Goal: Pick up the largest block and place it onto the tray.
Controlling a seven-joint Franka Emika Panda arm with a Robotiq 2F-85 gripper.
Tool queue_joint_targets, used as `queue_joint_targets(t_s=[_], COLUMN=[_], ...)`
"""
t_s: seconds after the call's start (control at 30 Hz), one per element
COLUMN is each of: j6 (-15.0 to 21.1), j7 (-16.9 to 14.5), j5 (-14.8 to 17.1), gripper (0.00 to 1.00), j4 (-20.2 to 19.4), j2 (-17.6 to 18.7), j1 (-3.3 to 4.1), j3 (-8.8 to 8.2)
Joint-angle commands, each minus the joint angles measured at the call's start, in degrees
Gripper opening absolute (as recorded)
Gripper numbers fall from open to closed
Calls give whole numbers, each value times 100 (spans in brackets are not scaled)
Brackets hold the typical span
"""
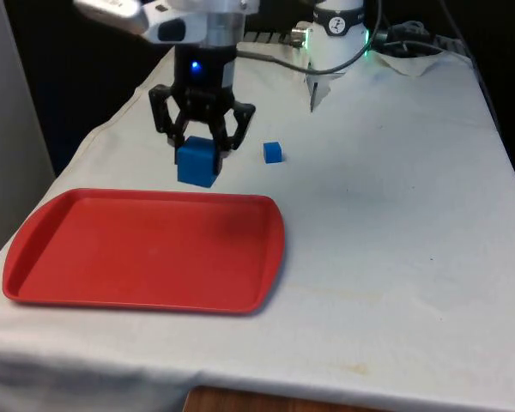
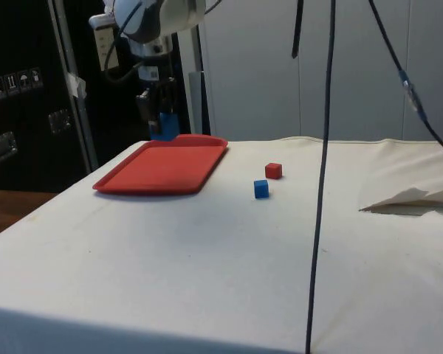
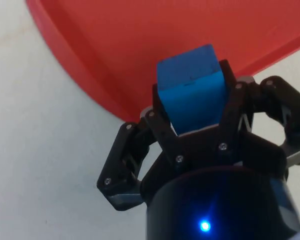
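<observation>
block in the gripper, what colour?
Blue. The large block held by the gripper shows best in the wrist view.

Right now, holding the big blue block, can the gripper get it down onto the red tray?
Probably yes. The gripper holds the big blue block at the red tray's far rim, and nothing lies on the tray.

No readable words or numbers, small white pictogram stickers on dark cabinet (image 2: 15,81) (symbols illegible)
</observation>
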Motion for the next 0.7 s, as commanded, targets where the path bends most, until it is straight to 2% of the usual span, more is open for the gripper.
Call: queue_joint_targets(t_s=[0.0,0.07,0.13,0.17,0.2,0.4,0.43,0.47,0.5,0.57,0.6,0.67], j6=[-34,-46,-52,-6,-63,-143,-57,-160,-206,-229,-269,-327], j7=[-115,-172,-350,-304,-413,-785,-768,-837,-928,-974,-1071,-1157], j5=[126,201,458,418,544,1146,1140,1226,1398,1478,1650,1805], gripper=[0,0,0,0,0,0,0,0,0,0,0,0], j4=[120,166,304,223,344,688,607,745,854,905,1003,1094], j2=[115,178,378,338,441,894,871,957,1083,1140,1266,1375], j1=[-115,-120,-172,-74,-189,-292,-201,-315,-344,-355,-395,-424], j3=[34,6,-63,-132,-86,-229,-298,-246,-292,-315,-355,-401])
